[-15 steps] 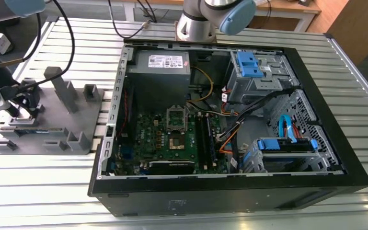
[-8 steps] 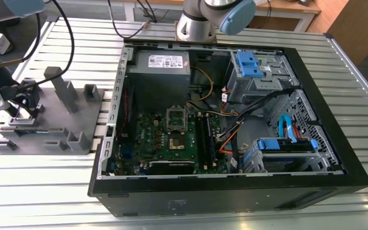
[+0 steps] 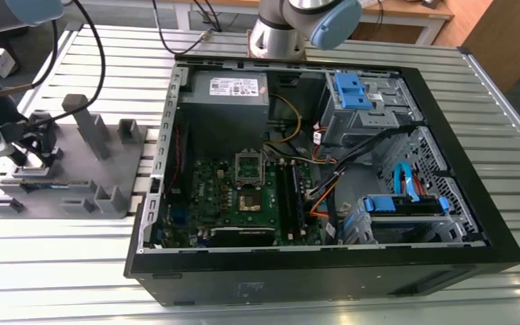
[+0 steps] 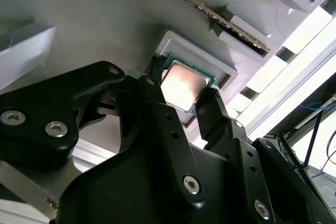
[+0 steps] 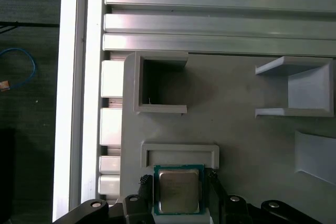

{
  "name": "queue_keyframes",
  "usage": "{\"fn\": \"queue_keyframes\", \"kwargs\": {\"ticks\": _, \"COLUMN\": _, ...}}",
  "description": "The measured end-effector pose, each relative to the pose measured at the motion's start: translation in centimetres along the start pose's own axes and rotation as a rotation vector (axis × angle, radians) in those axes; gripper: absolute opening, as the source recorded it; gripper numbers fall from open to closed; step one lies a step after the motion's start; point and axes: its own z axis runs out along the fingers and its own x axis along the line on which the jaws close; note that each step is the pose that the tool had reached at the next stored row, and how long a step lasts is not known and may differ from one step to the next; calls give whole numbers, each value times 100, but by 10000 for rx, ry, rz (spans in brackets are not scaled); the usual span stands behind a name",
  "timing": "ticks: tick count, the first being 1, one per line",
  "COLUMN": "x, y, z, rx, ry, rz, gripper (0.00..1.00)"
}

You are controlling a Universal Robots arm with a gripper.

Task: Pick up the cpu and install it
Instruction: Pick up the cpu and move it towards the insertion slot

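Observation:
The cpu point(image 4: 184, 83), a small square chip with a pale metal top and green rim, sits at a shallow framed pocket of the grey plastic holder point(image 4: 105, 19). My gripper point(image 4: 182, 85) straddles it, one black finger against each of two opposite edges. In the first wrist view the cpu point(image 5: 179, 190) lies between the same fingers of the gripper point(image 5: 181, 184), just off the pocket's raised frame. Whether the chip is lifted off the holder I cannot tell. In the exterior view the gripper point(image 3: 38, 159) stands over the holder point(image 3: 106, 169) at the exterior view's left.
An open computer case point(image 3: 477, 223) lies at the exterior view's right, with a green board and its dark square socket point(image 3: 248, 196) inside. A long memory stick point(image 3: 48, 184) rests in the holder beside tall grey posts point(image 3: 89, 125). The slatted metal table point(image 3: 43, 271) lies underneath.

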Motion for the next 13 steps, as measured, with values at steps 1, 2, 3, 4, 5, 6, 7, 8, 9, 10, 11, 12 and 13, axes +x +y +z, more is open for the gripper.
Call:
{"fn": "queue_keyframes", "kwargs": {"ticks": 1, "x": 0, "y": 0, "z": 3, "rx": -1, "ry": -1, "rz": 0, "gripper": 53}}
{"fn": "queue_keyframes", "kwargs": {"ticks": 2, "x": 0, "y": 0, "z": 6, "rx": 0, "ry": -1, "rz": 0, "gripper": 53}}
{"fn": "queue_keyframes", "kwargs": {"ticks": 3, "x": 0, "y": 0, "z": 7, "rx": 0, "ry": 0, "rz": 0, "gripper": 53}}
{"fn": "queue_keyframes", "kwargs": {"ticks": 4, "x": 0, "y": -1, "z": 8, "rx": 1, "ry": 1, "rz": 0, "gripper": 53}}
{"fn": "queue_keyframes", "kwargs": {"ticks": 5, "x": 0, "y": 0, "z": 9, "rx": 0, "ry": 0, "rz": 0, "gripper": 53}}
{"fn": "queue_keyframes", "kwargs": {"ticks": 6, "x": 0, "y": 0, "z": 9, "rx": 0, "ry": 0, "rz": 0, "gripper": 53}}
{"fn": "queue_keyframes", "kwargs": {"ticks": 7, "x": 0, "y": 0, "z": 9, "rx": 0, "ry": 0, "rz": 0, "gripper": 53}}
{"fn": "queue_keyframes", "kwargs": {"ticks": 8, "x": 0, "y": -1, "z": 9, "rx": 0, "ry": 0, "rz": 0, "gripper": 53}}
{"fn": "queue_keyframes", "kwargs": {"ticks": 9, "x": 0, "y": 0, "z": 9, "rx": 0, "ry": 0, "rz": 1, "gripper": 53}}
{"fn": "queue_keyframes", "kwargs": {"ticks": 10, "x": 0, "y": 0, "z": 10, "rx": 0, "ry": 0, "rz": 0, "gripper": 53}}
{"fn": "queue_keyframes", "kwargs": {"ticks": 11, "x": 0, "y": 0, "z": 10, "rx": 0, "ry": 0, "rz": 0, "gripper": 53}}
{"fn": "queue_keyframes", "kwargs": {"ticks": 12, "x": 0, "y": -1, "z": 10, "rx": 0, "ry": 0, "rz": 0, "gripper": 53}}
{"fn": "queue_keyframes", "kwargs": {"ticks": 13, "x": 0, "y": 0, "z": 10, "rx": 0, "ry": 0, "rz": 0, "gripper": 53}}
